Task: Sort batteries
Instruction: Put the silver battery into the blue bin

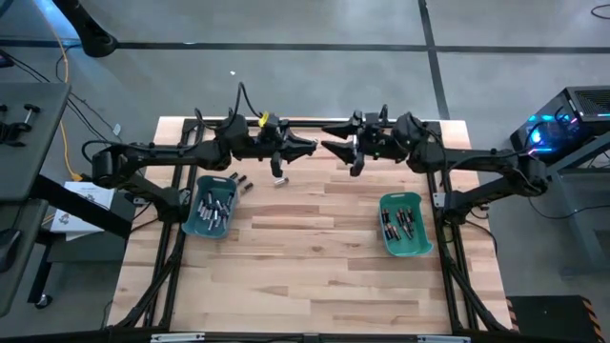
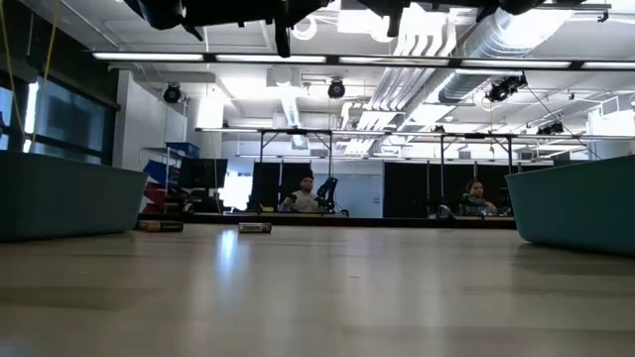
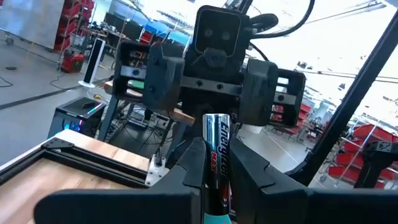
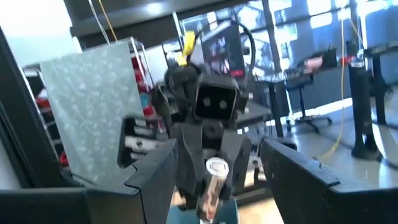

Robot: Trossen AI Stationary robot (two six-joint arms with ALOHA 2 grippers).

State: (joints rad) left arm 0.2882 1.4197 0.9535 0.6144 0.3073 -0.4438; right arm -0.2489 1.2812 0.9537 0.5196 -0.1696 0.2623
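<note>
Pale butcher-block wooden table point(image 1: 305, 257), seen from above, carries two teal plastic bins set well apart toward its far half. Nearer the left arm, the left teal bin point(image 1: 212, 205) holds a heap of small cylindrical cells, dark and silvery mixed point(image 1: 213, 208); the right teal bin point(image 1: 404, 225) holds a smaller group of dark cells point(image 1: 404, 221) lying roughly lengthwise. Just beyond the left bin, a few loose cells point(image 1: 240, 181) rest on the bare wood, and one more small cell point(image 1: 279, 180) lies near the table's far edge below the left arm's wrist. Both dark arms reach toward each other above the far edge, their grippers facing tip to tip and close together but apart. The left gripper point(image 3: 214, 171) is clamped on a single silvery cylindrical battery with black and red lettering point(image 3: 217, 155), which stands up between the dark fingers point(image 3: 194, 163) and points toward the opposite arm; from the right wrist view the same battery point(image 4: 212, 180) shows its round metal end, held in front of the left arm's boxy camera housing. The right gripper point(image 4: 214, 186) has its jaws spread wide, one to each side of that battery and not touching it. At table height, the two bins appear as teal walls at either side, with seated people far behind in the room.
</note>
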